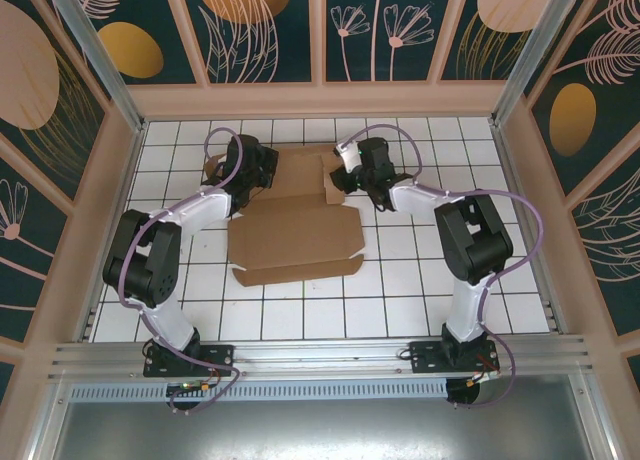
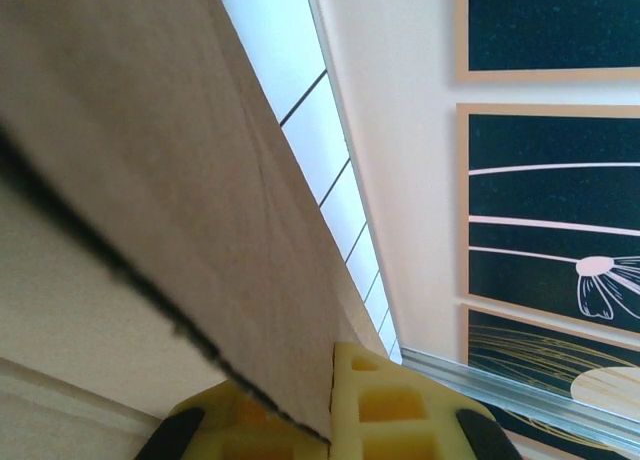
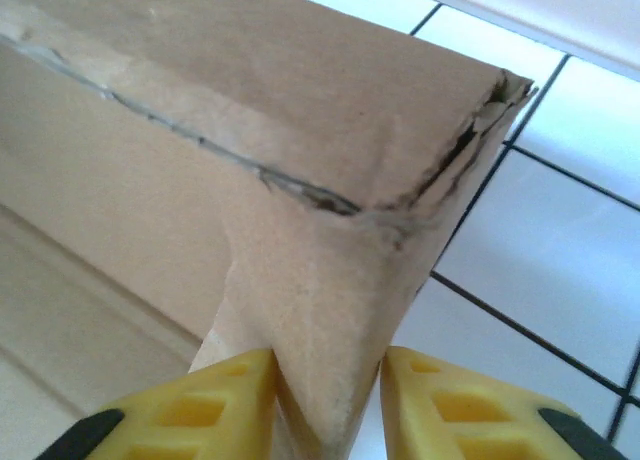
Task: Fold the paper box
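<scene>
While the paper box (image 1: 295, 235) is lying mostly flat mid-table (image 1: 420, 280), its far corners are hiding under both wrists. Up close, the left gripper (image 2: 325, 415) is pinching a flap edge tight, and the right gripper (image 3: 328, 380) is clamping a creased corner flap, with its fingers getting cropped at the bottom.

Light is bright and even with soft shadows, and the paper box (image 3: 300, 130) blurs in the close wrist views.

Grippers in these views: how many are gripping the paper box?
2. The left gripper pinches a raised flap at the far-left corner of the paper box; the right gripper pinches a folded flap at its far-right corner.
</scene>
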